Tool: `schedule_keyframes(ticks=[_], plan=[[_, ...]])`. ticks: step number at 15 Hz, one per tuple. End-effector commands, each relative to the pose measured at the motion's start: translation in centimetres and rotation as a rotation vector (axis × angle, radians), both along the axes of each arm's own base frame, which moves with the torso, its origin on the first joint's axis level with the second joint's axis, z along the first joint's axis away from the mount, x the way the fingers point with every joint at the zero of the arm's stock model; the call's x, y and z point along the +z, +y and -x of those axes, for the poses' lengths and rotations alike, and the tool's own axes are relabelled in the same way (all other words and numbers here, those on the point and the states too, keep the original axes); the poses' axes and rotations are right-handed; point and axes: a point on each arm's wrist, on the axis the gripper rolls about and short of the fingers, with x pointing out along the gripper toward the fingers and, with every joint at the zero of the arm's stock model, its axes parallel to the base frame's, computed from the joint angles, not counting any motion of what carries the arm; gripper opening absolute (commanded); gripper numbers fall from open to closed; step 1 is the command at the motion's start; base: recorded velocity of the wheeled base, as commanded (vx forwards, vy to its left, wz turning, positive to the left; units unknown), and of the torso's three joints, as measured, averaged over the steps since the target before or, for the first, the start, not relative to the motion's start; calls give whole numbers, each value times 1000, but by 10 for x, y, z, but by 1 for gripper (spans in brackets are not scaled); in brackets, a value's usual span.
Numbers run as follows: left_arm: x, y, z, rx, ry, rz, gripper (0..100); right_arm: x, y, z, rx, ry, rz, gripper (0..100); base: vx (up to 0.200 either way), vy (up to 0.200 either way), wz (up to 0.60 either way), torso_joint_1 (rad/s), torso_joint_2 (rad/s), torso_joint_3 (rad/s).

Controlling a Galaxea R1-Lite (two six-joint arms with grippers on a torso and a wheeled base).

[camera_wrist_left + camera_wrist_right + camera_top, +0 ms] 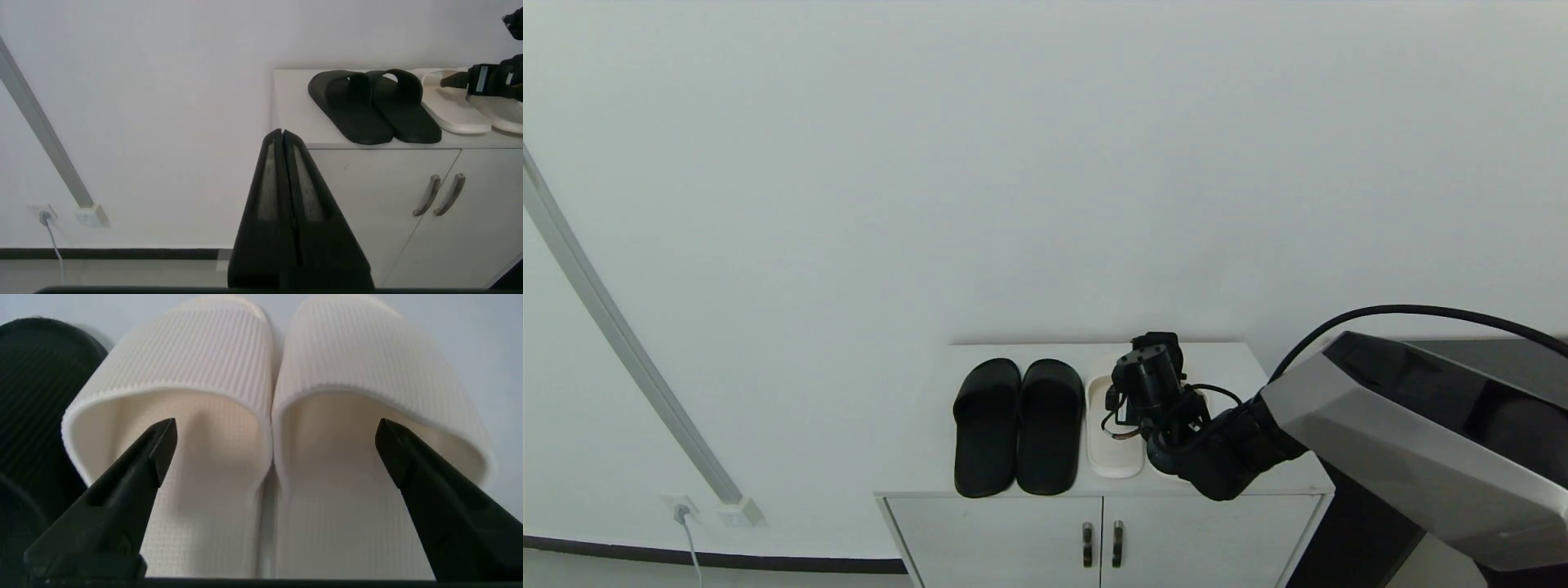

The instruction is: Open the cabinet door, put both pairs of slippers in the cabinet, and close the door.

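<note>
A white cabinet (996, 543) stands against the wall with both doors closed, its two dark handles (1101, 544) side by side at the middle. On its top lie a black pair of slippers (1018, 426) and, to their right, a white pair of slippers (1112, 453). My right gripper (275, 433) hangs open low over the white pair (270, 392), one finger (147, 457) over each insole, straddling the two inner walls. In the head view this gripper (1131, 416) hides part of the white pair. My left gripper (283, 133) is shut on nothing, well off the cabinet's (359, 188) left side.
A grey conduit (613, 327) runs diagonally down the wall to a socket (678, 508) with a plugged cable near the floor. Open floor lies left of the cabinet. A dark surface (1486, 359) sits at the cabinet's right.
</note>
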Motion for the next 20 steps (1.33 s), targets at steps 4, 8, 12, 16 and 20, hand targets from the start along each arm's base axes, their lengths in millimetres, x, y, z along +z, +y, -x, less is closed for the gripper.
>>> schedule_keyframes(ticks=[4,8,12,16,20], plan=[[0,0,0,0,1,1,0,-10,1,-16,-13,-10,12,100,0,0,0,0,0,0],[0,0,0,0,1,1,0,-9,2,-17,-13,-16,7,0,0,0,0,0,0,0],[0,0,0,2,1,1,0,-9,1,-17,-13,-15,8,0,0,0,0,0,0,0],[0,0,0,2,1,1,0,-3,0,-15,-26,-27,14,0,0,0,0,0,0,0],[0,0,0,0,1,2,0,40,-18,11,-21,-61,32,0,0,0,0,0,0,0]])
